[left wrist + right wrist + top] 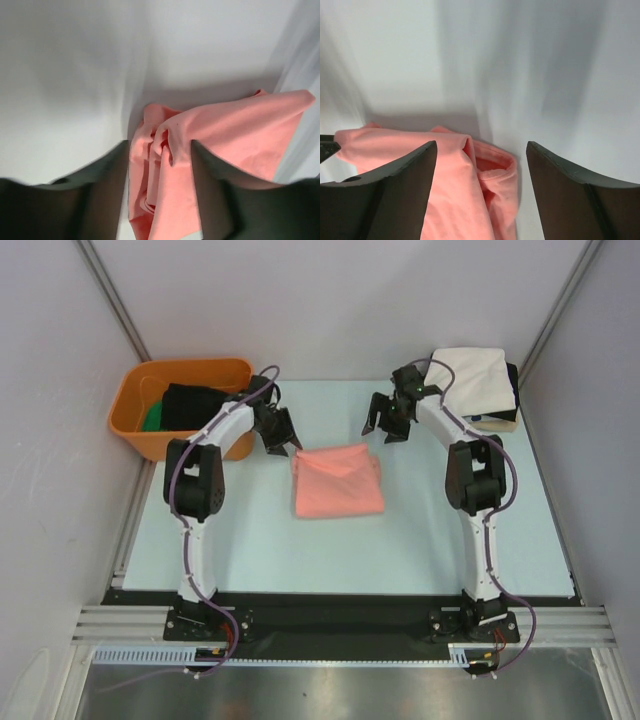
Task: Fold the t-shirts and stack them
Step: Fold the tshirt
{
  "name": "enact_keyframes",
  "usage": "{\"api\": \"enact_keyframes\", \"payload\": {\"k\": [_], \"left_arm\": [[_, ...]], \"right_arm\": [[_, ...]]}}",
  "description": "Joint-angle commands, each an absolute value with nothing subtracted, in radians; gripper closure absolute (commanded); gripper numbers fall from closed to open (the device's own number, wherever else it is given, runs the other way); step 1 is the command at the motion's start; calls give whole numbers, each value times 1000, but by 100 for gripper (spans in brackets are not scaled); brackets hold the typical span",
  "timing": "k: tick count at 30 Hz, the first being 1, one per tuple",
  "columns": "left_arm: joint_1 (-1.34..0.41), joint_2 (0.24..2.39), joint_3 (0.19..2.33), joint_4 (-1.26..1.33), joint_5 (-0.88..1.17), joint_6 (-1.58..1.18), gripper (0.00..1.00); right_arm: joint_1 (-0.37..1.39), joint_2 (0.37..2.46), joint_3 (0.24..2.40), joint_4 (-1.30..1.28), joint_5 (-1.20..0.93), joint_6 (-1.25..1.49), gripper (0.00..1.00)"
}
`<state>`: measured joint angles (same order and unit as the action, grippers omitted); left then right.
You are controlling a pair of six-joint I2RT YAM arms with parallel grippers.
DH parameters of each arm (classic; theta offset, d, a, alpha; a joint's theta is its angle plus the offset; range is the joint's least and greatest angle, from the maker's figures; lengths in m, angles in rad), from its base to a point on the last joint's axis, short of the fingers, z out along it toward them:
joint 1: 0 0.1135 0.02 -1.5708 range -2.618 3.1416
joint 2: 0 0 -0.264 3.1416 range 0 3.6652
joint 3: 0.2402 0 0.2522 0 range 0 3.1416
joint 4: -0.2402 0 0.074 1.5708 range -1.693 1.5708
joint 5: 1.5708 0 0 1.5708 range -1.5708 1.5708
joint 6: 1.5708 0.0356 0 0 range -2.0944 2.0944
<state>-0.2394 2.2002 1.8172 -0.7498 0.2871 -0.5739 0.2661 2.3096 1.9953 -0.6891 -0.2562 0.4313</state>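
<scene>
Far left: orange tub point(140, 435) is holding dark and green cloth, not touched by either arm.

Left gripper point(282, 438) is hovering just beside the far-left corner of the salmon-pink t-shirt point(338, 482). Jaws are standing apart; in the wrist view the cloth is showing in the gap between the fingers point(100, 195), but nothing looks pinched.

The shirt is lying mid-table point(400, 550) as a rough rectangle, a bit rumpled along the far edge.

Right gripper point(383, 428) is hanging near the shirt's far-right corner, jaws wide, gripping nothing.

Far right corner: folded stack point(472, 378) is sitting with cream-white on top, black and tan edges peeking out underneath.

My read: the fold on the pink one is looking done, and we're sitting between folding and stacking. The next move is calling for both claws to drop onto the shirt's edges, pinch all layers together and carry it right onto the stack without the fold opening. The loose far edge is the bit needing care.
</scene>
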Motion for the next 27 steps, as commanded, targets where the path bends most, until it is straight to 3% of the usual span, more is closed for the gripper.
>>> {"api": "enact_keyframes", "payload": {"k": [1,3,5,8,11,16,22,27], "left_arm": [[-227,2082,1890,-796,213,-563,39],[-244,2005,1888,-825,160,-548,25],[-265,1912,1850,-844,115,-535,25],[-331,1769,1714,-810,63,-537,33],[-412,1645,1538,-724,97,-570,38],[-546,1531,1255,-497,240,-659,44],[-624,1603,1074,-306,297,-733,50],[-582,1722,981,-282,207,-715,56]], "right_arm": [[239,2203,2083,-746,-226,359,21],[239,2130,2005,-724,-221,359,21],[242,1982,1839,-677,-232,365,21],[264,1791,1647,-562,-296,396,25],[299,1692,1427,-470,-473,439,39],[373,1655,1169,-350,-635,486,52],[374,1712,1031,-233,-677,491,56],[256,1787,928,-155,-617,471,62]]}}
